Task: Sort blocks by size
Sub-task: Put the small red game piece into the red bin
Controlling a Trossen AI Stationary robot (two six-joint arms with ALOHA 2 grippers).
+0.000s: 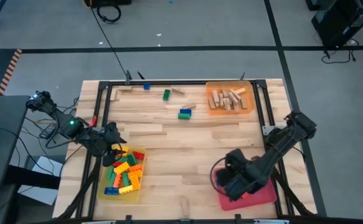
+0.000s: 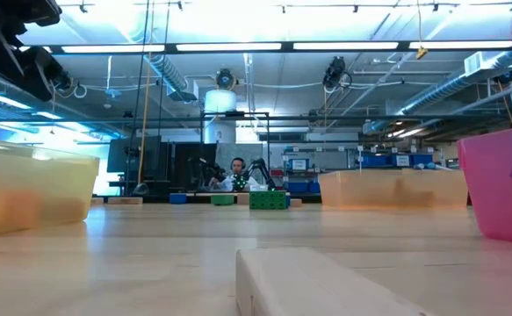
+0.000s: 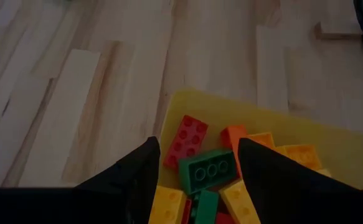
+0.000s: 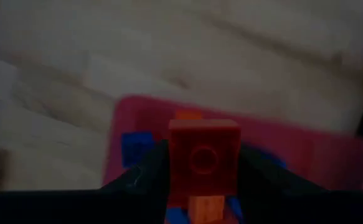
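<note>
My right gripper (image 4: 204, 152) is shut on a small red brick (image 4: 204, 140) and hangs above the red tray (image 1: 261, 195), which holds blue and orange bricks (image 4: 134, 148). My left gripper (image 3: 198, 146) stands open over the far end of the yellow tray (image 1: 137, 186), which is full of red, green, orange and yellow bricks (image 3: 205, 169). It touches nothing. Loose blocks lie on the far part of the table: a green one (image 1: 166, 95), a blue-and-green one (image 1: 185, 114), a small blue one (image 1: 146, 86) and a wooden piece (image 1: 178, 91). My right gripper pinches the red brick by two opposite sides (image 4: 174, 155) between its two fingers. The fingers point steeply down from above. The brick is lifted clear over the red tray, with its hollow underside toward the wrist camera.
An orange tray (image 1: 230, 98) with wooden pieces stands at the far right. A wooden piece (image 1: 184, 204) lies at the near edge, close in the low view (image 2: 326, 281). Dark rails (image 1: 181, 81) frame the table. Bare wood lies in the middle. A person sits far behind the table.
</note>
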